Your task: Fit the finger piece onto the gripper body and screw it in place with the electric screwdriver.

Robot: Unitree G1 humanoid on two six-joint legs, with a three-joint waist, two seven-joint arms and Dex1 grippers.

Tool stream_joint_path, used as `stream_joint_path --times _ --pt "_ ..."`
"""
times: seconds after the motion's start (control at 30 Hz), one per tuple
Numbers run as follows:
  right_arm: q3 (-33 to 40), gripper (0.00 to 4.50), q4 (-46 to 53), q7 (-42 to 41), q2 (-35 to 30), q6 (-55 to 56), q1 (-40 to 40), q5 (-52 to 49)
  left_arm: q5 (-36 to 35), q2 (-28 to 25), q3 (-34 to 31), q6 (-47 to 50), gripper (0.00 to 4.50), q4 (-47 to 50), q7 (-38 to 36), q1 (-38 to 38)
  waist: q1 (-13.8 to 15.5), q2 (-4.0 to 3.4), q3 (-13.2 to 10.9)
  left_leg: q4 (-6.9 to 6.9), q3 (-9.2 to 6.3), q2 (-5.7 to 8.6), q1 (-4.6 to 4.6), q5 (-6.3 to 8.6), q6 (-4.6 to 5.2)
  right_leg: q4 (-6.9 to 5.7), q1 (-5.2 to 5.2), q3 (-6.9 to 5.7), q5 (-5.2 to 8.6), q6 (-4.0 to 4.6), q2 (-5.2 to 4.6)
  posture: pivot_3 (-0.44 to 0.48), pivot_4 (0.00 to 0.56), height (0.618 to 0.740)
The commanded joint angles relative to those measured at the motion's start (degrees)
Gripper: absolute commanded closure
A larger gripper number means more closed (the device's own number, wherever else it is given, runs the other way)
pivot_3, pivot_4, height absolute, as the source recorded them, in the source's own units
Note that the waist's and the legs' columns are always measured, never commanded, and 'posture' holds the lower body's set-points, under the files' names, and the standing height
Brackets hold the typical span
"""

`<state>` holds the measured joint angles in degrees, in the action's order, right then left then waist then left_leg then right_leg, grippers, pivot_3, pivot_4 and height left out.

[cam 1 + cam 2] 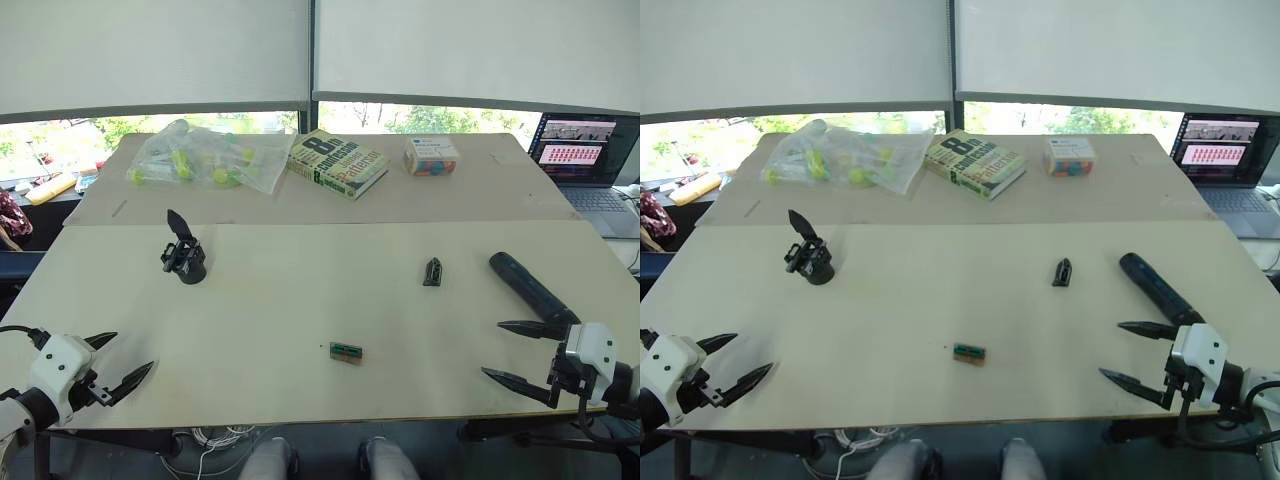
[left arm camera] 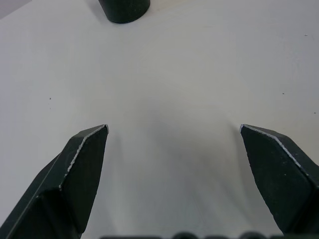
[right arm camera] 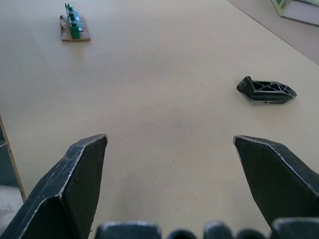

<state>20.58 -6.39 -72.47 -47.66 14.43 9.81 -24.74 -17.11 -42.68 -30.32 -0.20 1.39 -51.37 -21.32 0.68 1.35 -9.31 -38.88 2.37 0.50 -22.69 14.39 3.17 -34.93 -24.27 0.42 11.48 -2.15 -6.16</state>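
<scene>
Left gripper: spread, empty, lower left.
Right gripper: spread, empty, lower right.
Finger piece: right of centre.
Gripper body: left.
Electric screwdriver: right.
Risk: the tiny piece may skid when pinched.

Bright daylight is coming in through the window strip under the lowered blinds at the desk's far edge, and the outdoor view there is showing bright green foliage. The desk is lying evenly lit, with no glare on its matte top. Shadows are staying soft and faint: the gripper body is casting only a slight one. In the wrist views the fingers are throwing pale, diffuse shadows, and their near ends are looking slightly soft.
</scene>
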Motion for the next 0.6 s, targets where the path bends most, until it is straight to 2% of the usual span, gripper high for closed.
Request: stream_joint_path --times 0.03,0.3,0.43,0.53,0.6 --pt "0.26 0.03 -0.08 -0.35 0.49 1.43 -0.82 -0.49 -1.59 -0.34 -1.41 0.34 0.00 1.99 -0.08 -0.11 0.00 0.00 0.00 0.00 0.00 0.00 0.00 0.00 0.00 0.00 0.00 0.00 0.00 0.00 0.00 0.000 0.150 0.740" --pt "-1.52 0.03 5.32 3.75 4.35 -5.33 -4.66 -4.41 -6.29 3.08 -3.64 3.85 0.00 5.24 3.33 -0.40 -0.21 0.01 0.00 0.00 0.00 -0.02 0.01 0.00 0.00 -0.03 -0.01 0.02 -0.01 -0.01 0.00 0.000 0.150 0.740" --pt "-3.23 0.03 10.16 5.40 7.23 -7.76 -6.14 -6.15 -8.74 7.88 -6.28 5.58 0.00 7.75 8.24 -1.20 -0.18 0.01 0.00 0.00 0.00 -0.11 0.03 0.03 -0.05 -0.03 -0.01 0.03 -0.18 -0.27 0.01 0.000 0.150 0.740" --pt "-4.27 0.03 14.98 6.73 12.87 -5.59 -8.33 -9.91 -10.66 14.62 -8.87 6.58 0.00 8.85 14.61 -3.11 -0.23 0.01 0.00 0.00 0.00 -0.17 0.04 0.05 -0.08 -0.02 0.00 0.03 -0.22 -0.33 0.01 0.000 0.150 0.740" --pt "-4.68 0.03 16.60 7.92 14.86 -5.24 -8.85 -9.65 -10.76 17.09 -9.28 6.78 0.00 9.32 16.56 -4.16 -0.20 0.02 0.00 -0.01 0.00 -0.21 0.04 0.07 -0.12 -0.02 0.00 0.06 -0.22 -0.34 -0.01 0.000 0.150 0.740"
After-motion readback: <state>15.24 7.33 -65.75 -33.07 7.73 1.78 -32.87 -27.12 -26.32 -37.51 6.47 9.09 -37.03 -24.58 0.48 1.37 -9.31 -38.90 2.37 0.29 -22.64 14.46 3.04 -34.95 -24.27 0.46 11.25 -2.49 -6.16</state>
